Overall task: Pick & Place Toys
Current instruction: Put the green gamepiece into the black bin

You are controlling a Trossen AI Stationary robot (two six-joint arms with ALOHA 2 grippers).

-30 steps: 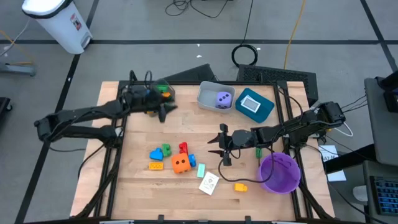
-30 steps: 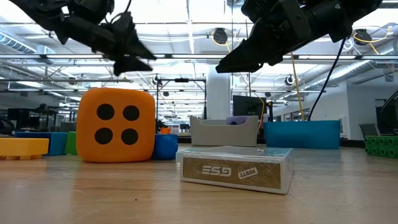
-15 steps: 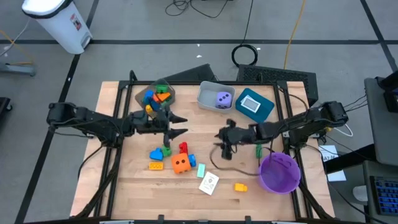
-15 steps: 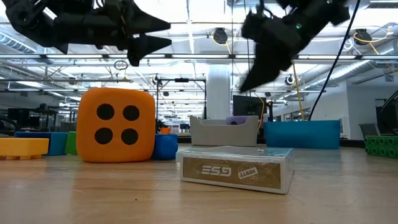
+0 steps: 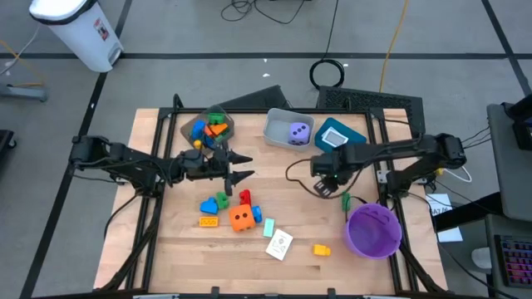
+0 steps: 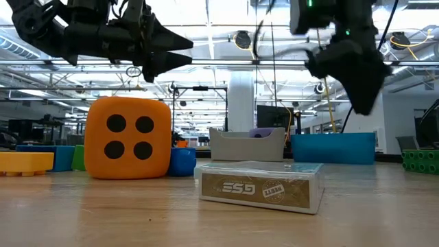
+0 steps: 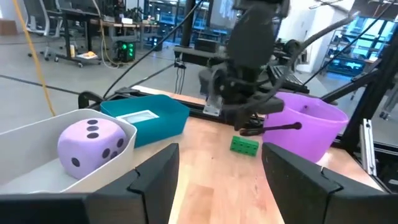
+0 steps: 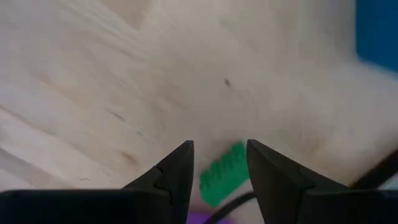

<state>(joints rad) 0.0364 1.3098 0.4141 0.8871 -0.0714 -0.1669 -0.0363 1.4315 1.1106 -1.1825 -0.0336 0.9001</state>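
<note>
Above the table, spread right gripper [image 5: 326, 188] leaves green block [image 8: 222, 181] mostly in view; left gripper [image 5: 247, 166] spread too

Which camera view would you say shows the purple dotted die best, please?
The left wrist view: the purple dotted die looks large, dots plain, inside the grey bin. The high view shows it small; the low view only its top edge; the right wrist view misses it.

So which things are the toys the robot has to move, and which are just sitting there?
Toys for the job: orange die, purple die, green block, yellow block, card, red block.

Just there: grey bin, teal bin, purple bowl, brown bin.
</note>
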